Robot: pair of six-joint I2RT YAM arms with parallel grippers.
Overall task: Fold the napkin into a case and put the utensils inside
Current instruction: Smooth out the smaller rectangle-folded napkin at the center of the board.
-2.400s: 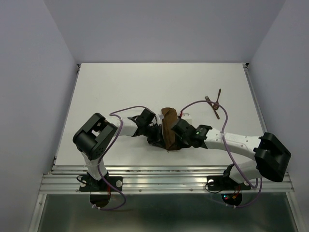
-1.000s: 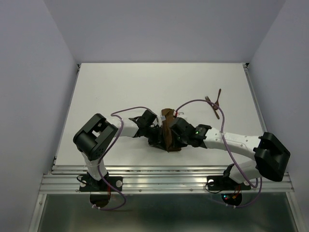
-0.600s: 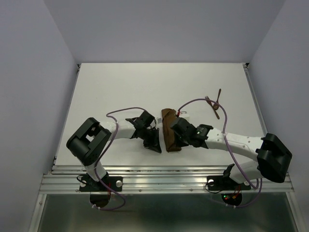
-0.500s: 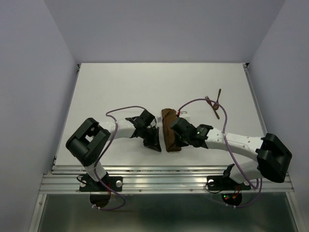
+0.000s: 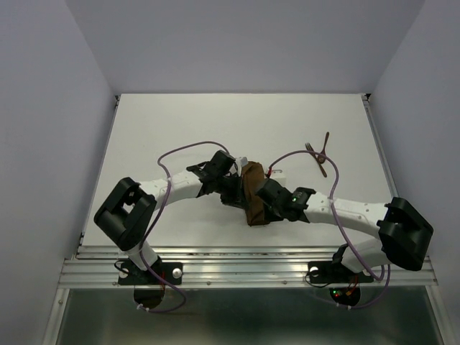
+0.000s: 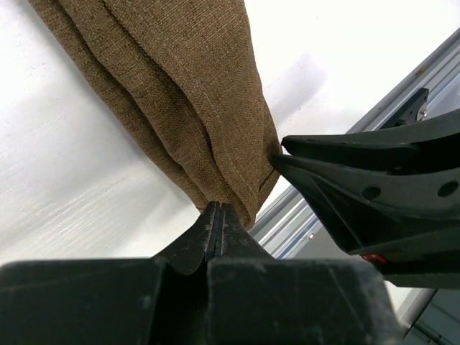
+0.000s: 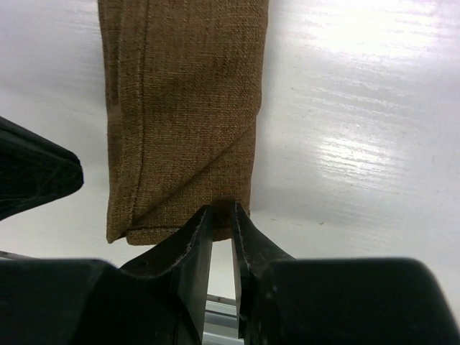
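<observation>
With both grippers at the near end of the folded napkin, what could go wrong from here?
The left gripper, shut, hovers above the napkin at its layered end; coming down may drag the folds open. The right gripper is closing on the near corner; lifting could undo the diagonal tuck. The two grippers sit very close, so they may collide. The utensils lie crossed, awkward to pick singly.

My top view looks down from behind the arm bases over the whole table. Both wrist cameras sit close above the folded brown napkin, facing its near end from opposite sides.
</observation>
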